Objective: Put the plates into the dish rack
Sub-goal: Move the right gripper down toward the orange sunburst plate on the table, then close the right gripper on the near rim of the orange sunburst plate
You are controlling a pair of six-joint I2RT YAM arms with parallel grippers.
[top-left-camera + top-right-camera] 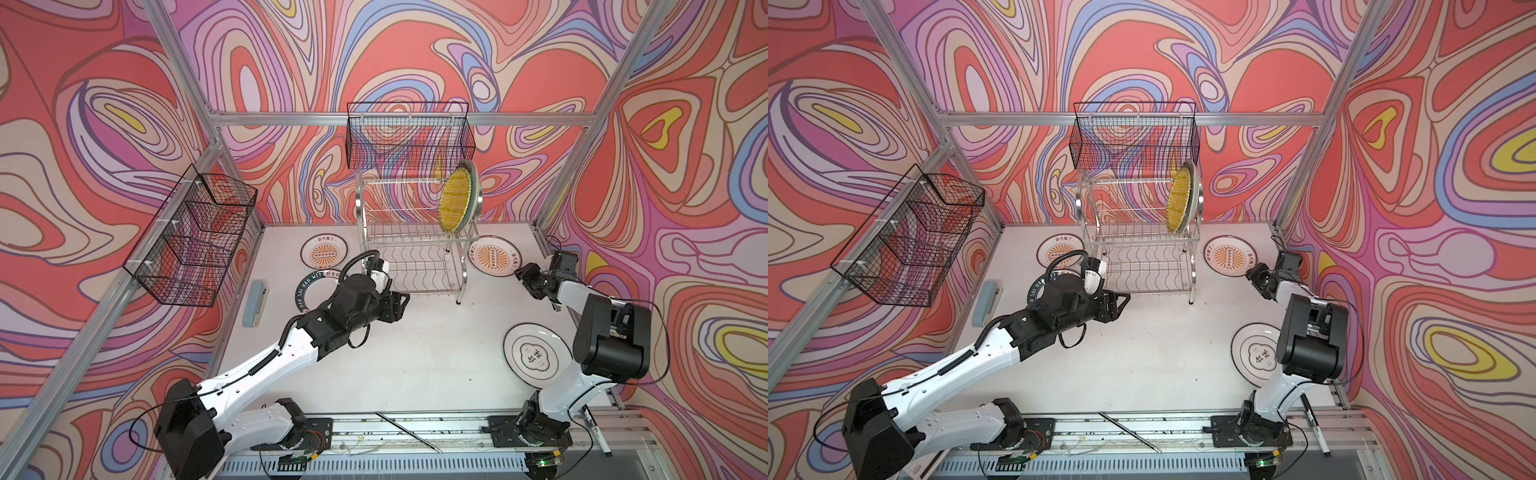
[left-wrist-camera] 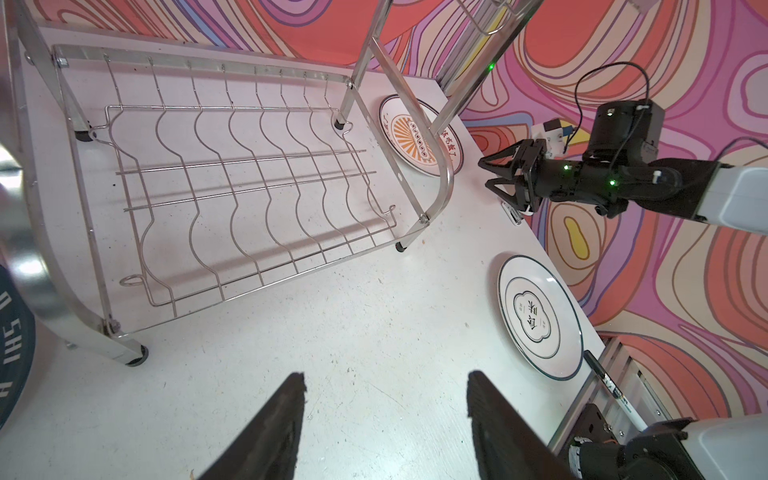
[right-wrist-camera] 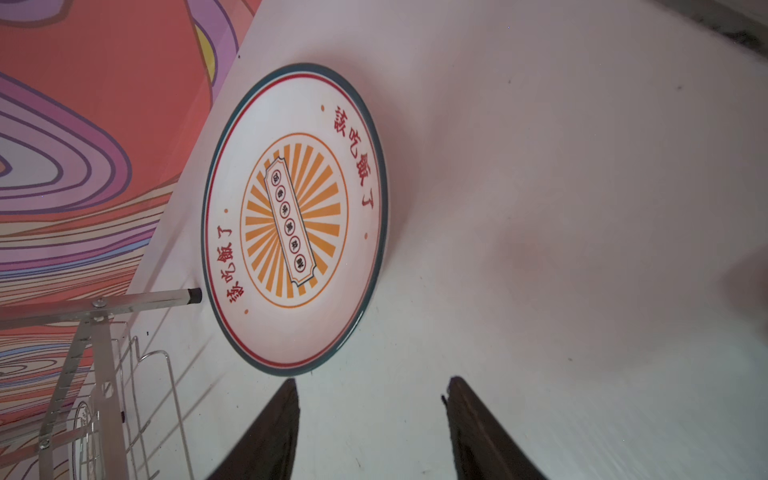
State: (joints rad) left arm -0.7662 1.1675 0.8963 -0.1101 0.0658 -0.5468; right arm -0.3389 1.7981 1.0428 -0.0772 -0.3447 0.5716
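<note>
Left gripper [image 2: 385, 376] is hanging above the bare table [image 1: 415, 353] in front of the dish rack [image 1: 415, 241]. Its jaws are standing well apart with nothing between them.

Going from the left in both top views, I am seeing the first sunburst plate [image 1: 323, 255] lying flat beside the rack. Near it is the white-lettered plate [image 1: 311, 289], which the left arm is partly hiding.

Then the rack itself: at the right end of its upper tier the yellow plate [image 1: 453, 199] is standing on edge. Close behind it a pale plate [image 1: 477, 189] is showing only its rim. The lower shelf is holding nothing.

Further right, the second sunburst plate [image 3: 295, 216] is lying flat just beside the rack's foot. The right gripper [image 3: 372, 380] is pointing at it, jaws apart and empty, tips just short of the rim. Nearest to me on the right, the black-ringed plate [image 2: 538, 318] is lying flat.

So I am judging two plates as loaded and four as waiting. The second sunburst plate is probably coming next.
</note>
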